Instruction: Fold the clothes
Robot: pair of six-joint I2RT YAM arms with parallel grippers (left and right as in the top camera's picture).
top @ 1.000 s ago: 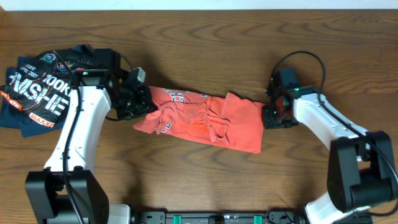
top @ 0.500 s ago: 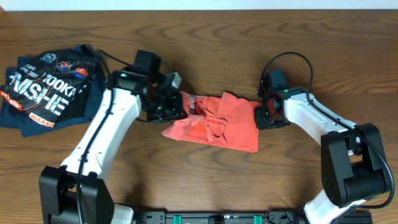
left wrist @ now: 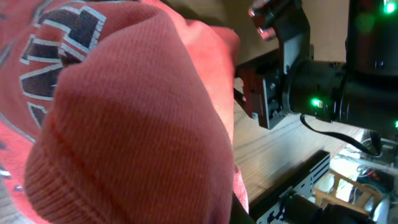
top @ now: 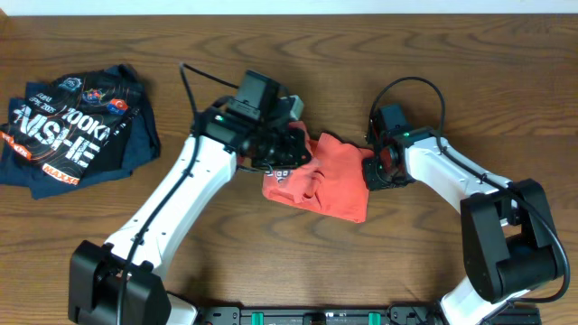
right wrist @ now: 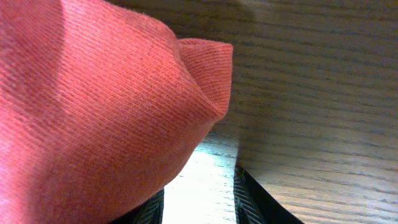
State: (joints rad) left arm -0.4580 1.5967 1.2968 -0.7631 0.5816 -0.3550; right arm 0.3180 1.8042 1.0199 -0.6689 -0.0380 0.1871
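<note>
wood-grain brown surface point(top: 271, 262) fills the overhead view, with a pale strip of wall point(top: 289, 5) along the far edge and a black base rail point(top: 316, 316) at the near edge. red t-shirt point(top: 325, 181) lies near the middle of it, a little right of centre, bunched into a short crumpled heap rather than spread flat. its left end is gathered up over the rest of the cloth, with a bit of white and dark lettering showing there. left fingers point(top: 287, 153) are at that raised end and seem closed on the red t-shirt. in the left wrist view ribbed red cloth drapes right across the lens and hides the fingers themselves. right fingers point(top: 368, 171) are at the shirt's right edge and look part open, not closed on it. the right wrist view shows a fold of red cloth held off the wood with shadow under it, and two dark fingertips a little apart at the bottom. the shirt sits between the two wrists, which are near each other. past the cloth the left wrist view shows the right arm point(left wrist: 311, 81), black with green lights lit. dark folded shirt point(top: 72, 131) with white and orange lettering lies well apart at the far left of the surface, touching neither arm. black cables point(top: 411, 86) loop above the wrists.
</note>
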